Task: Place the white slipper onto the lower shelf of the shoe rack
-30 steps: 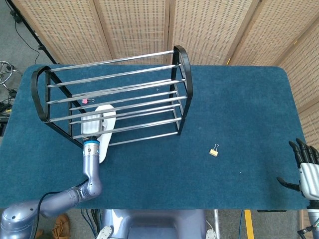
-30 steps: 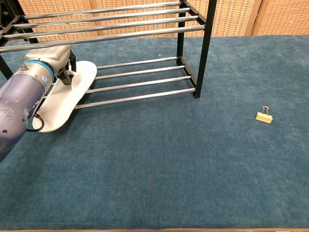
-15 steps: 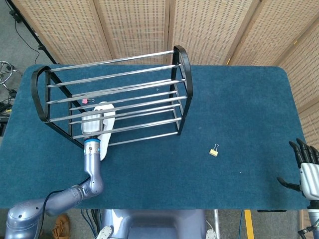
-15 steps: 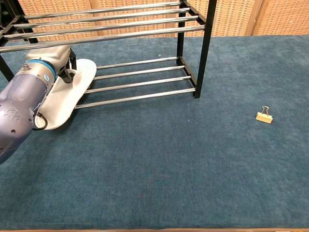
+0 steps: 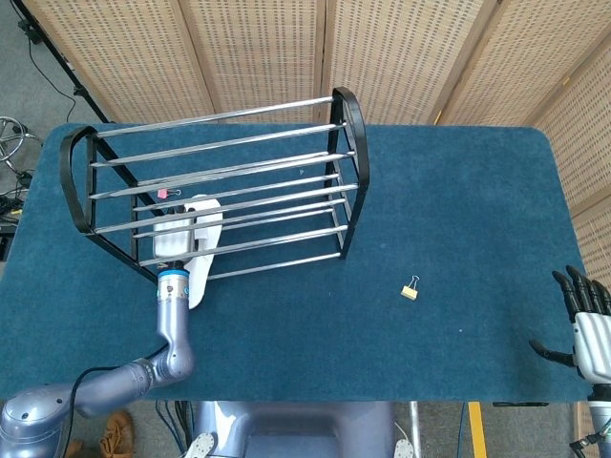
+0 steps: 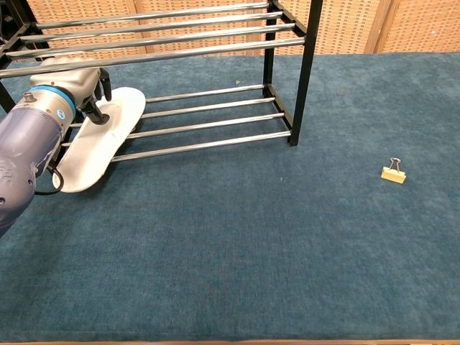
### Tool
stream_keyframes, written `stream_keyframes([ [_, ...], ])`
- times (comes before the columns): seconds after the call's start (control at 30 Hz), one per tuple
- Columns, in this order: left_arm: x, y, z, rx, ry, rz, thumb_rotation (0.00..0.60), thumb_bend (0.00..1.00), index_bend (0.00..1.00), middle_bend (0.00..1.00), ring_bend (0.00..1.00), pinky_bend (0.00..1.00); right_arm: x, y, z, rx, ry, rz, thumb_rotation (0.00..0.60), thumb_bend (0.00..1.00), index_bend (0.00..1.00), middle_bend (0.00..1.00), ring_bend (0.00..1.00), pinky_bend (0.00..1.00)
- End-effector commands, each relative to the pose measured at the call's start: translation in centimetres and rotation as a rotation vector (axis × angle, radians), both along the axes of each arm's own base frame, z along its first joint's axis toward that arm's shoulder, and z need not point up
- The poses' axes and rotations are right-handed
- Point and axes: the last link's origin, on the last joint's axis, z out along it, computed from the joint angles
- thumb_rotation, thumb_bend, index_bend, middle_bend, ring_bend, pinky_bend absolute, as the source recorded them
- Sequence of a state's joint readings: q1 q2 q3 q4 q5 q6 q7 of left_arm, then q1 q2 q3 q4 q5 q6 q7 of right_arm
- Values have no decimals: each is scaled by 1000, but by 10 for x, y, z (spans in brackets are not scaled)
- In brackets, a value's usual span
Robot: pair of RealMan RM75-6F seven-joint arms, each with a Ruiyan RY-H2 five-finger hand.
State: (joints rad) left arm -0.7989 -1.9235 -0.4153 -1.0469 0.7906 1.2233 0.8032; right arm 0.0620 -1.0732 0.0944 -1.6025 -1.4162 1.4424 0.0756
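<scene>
**Slipper half onto the lower shelf, left hand on it**

The white slipper (image 6: 97, 144) lies slanted across the front rails of the shoe rack (image 5: 220, 191), its toe end resting on the lower shelf (image 6: 208, 118) and its heel end hanging off the front, down toward the blue table cover (image 6: 287, 244). It is at the left end of the rack, under the upper rails.

The left hand (image 6: 79, 90) reaches under the upper rails and sits on top of the slipper, a dark fingertip pressing on its upper surface. Another finger is held apart above the slipper, so the hand only pushes on it and does not grip it. The right hand (image 5: 587, 320) hangs at the far right edge of the table, well apart from everything, fingers spread and holding nothing.

The slipper looks light, thin and flexible, likely foam or cloth. It should slide easily over smooth metal rails, but may sag between them or tip off the front rail while its heel overhangs. Pressing on the middle of the sole and pushing toward the back looks safest.

A small binder clip (image 6: 392, 172) lies on the cover to the right of the rack.
</scene>
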Motion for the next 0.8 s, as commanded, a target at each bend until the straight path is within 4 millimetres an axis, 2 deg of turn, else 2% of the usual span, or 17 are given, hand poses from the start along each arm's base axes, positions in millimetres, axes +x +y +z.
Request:
stream_keyframes([
  [0.03,0,-1,0,2,3,1,600,296,451,397,355,608,0,0,0,-1,0,-1,600,0,0,0,0,0],
  [0.8,-4,-21,1,19,24,-56,600,295,474,397,355,608,1,1,-1,3,-1,-5,600,0,0,0,0,0],
])
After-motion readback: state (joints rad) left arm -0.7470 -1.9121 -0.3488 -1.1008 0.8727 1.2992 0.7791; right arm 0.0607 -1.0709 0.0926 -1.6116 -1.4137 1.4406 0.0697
